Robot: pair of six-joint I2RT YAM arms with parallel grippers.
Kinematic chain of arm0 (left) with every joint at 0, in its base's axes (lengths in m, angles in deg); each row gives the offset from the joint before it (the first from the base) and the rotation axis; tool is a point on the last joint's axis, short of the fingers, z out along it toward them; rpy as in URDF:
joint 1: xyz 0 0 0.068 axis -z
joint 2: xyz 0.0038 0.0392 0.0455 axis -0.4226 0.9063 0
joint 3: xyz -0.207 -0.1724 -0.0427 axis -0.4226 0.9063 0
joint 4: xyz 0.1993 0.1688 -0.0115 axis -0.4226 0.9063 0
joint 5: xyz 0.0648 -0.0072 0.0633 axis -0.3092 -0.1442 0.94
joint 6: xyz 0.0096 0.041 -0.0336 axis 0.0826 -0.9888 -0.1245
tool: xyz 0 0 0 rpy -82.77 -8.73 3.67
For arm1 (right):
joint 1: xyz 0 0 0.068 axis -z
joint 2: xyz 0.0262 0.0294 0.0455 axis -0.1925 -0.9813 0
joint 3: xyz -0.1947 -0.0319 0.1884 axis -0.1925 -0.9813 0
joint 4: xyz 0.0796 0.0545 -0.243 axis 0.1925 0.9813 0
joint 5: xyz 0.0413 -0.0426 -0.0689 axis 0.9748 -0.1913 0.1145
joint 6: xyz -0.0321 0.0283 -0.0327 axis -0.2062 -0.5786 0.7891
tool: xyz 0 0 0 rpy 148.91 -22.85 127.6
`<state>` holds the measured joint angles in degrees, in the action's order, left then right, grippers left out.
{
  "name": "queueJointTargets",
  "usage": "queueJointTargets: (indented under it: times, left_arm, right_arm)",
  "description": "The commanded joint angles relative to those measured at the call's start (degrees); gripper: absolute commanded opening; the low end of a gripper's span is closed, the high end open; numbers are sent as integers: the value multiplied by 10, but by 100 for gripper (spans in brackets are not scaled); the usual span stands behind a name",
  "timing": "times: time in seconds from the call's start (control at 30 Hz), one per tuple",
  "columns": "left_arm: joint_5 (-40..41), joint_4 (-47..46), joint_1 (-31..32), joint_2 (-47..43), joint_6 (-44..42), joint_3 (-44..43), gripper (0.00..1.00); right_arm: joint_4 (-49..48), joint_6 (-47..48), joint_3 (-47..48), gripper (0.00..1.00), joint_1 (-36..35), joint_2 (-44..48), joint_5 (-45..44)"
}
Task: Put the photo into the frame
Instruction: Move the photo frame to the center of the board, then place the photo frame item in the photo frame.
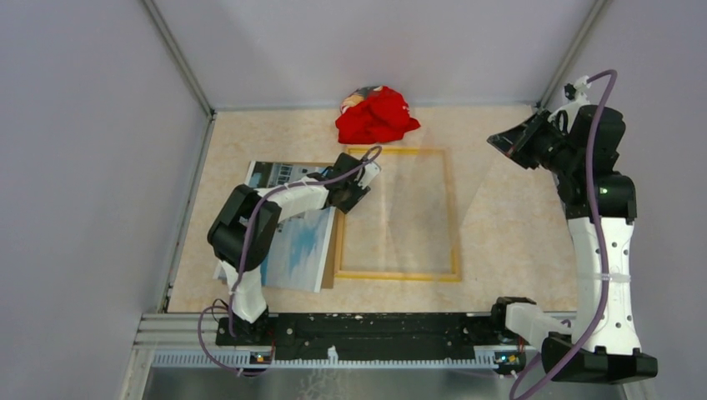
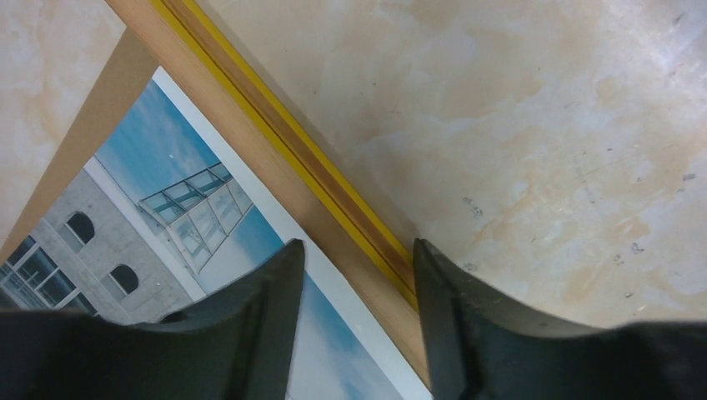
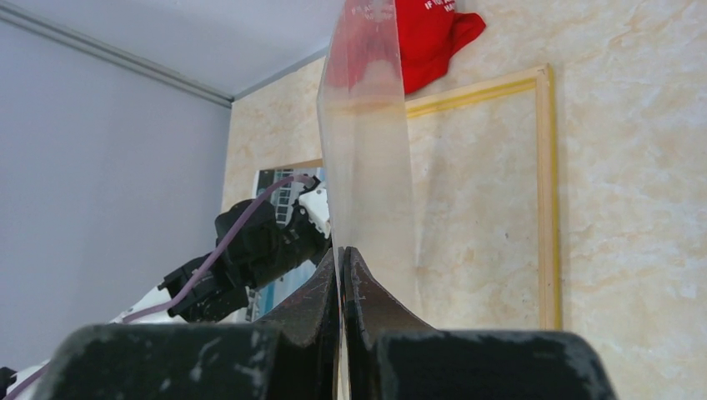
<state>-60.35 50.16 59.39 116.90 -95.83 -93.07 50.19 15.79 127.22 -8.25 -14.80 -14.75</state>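
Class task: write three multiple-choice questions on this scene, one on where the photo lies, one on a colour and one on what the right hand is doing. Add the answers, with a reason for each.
1. Where does the photo lie?
A) flat beside the frame, on the left arm's side
B) inside the frame
C) leaning on the wall

2. What colour is the crumpled cloth?
A) blue
B) green
C) red

3. What is the right hand doing?
A) open and empty
B) shut on a clear sheet
C) shut on the photo

Answers:
1 A, the photo lies outside the frame's rails.
2 C, the cloth is bright red.
3 B, the hand pinches the sheet's edge.
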Motion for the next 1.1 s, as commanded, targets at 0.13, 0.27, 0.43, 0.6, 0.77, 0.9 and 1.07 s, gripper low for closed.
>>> queueJointTargets:
  times: [0.13,0.27,0.43,0.6,0.77,0.9,1.07]
  left_arm:
    - [-54,106,-15,-45,3,-51,94]
    - [-146,165,-72,-83,20,-124,99]
    - [-200,219,-155,-99,10,-184,99]
    - [-300,263,-211,-130,-13,-202,99]
    - [-294,291,-250,-158,-29,-213,99]
    - [-262,279,-260,-181,-51,-161,99]
    - [-251,256,-260,-196,-71,-82,99]
  right_arm:
    - [-45,-17,-10,0,-1,9,45]
    - [-70,-44,-6,0,-2,-3,82]
    - [-104,-91,21,0,-48,-31,118]
    - [-175,-166,37,0,-94,-58,183]
    - [-253,-244,1,0,-94,-77,230]
    - [-275,-236,-42,0,-94,-100,228]
    - [-316,-200,-158,0,-92,-132,217]
